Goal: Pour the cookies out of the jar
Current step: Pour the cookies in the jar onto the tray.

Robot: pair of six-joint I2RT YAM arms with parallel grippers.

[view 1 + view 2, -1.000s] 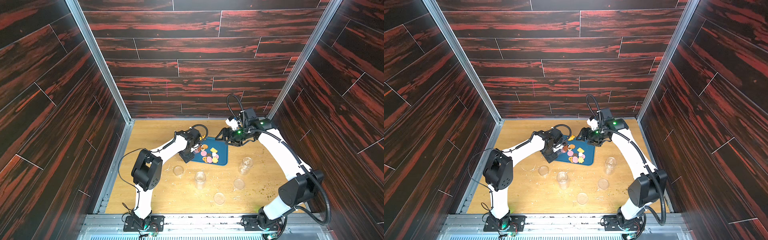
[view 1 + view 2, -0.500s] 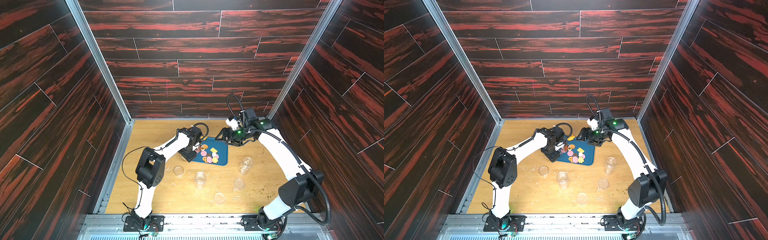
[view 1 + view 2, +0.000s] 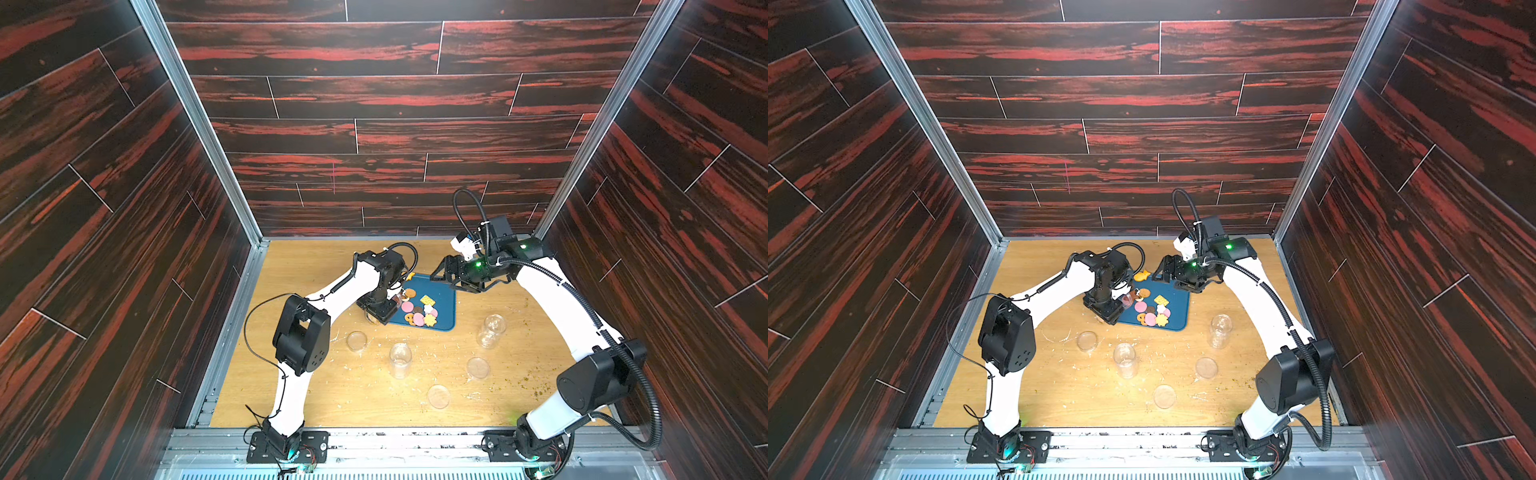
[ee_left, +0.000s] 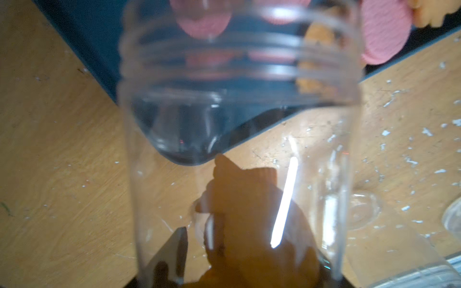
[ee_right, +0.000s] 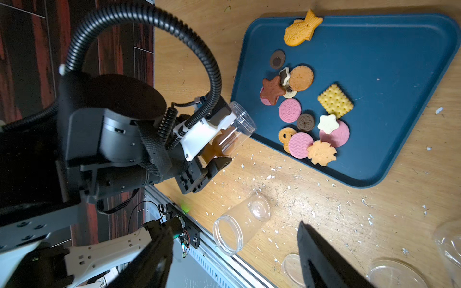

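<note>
A clear jar (image 5: pixel 242 124) sits tilted in the left gripper (image 5: pixel 219 147), whose jaws are closed around its lower body, with the open mouth pointing at the near edge of a blue tray (image 5: pixel 386 74) on the wooden table (image 3: pixel 332 395). Most of the cookies (image 5: pixel 299 112) already lie on the tray, bunched in the half closest to the jar: pink rounds, a yellow square cracker, a white star, a brown star, a pretzel ring and an orange flower shape, several of them overlapping. One orange fish-shaped biscuit (image 4: pixel 249 224) lies inside the jar, low in its body and short of the threaded neck. The left wrist view looks along the jar and shows the neck hanging over the tray's rounded corner. A second fish-shaped biscuit (image 5: pixel 301 28) rests apart from the heap at the tray's far rim, its tail overlapping the lip. Just beside it the right gripper (image 3: pixel 439 274) hangs over the tray's far edge, its jaws spread wide with nothing between them. Nearer the arm bases, other clear jars (image 3: pixel 491 330) and loose lids (image 3: pixel 478 368) stand scattered across the table, with pale crumbs (image 5: pixel 274 174) strewn around them.
</note>
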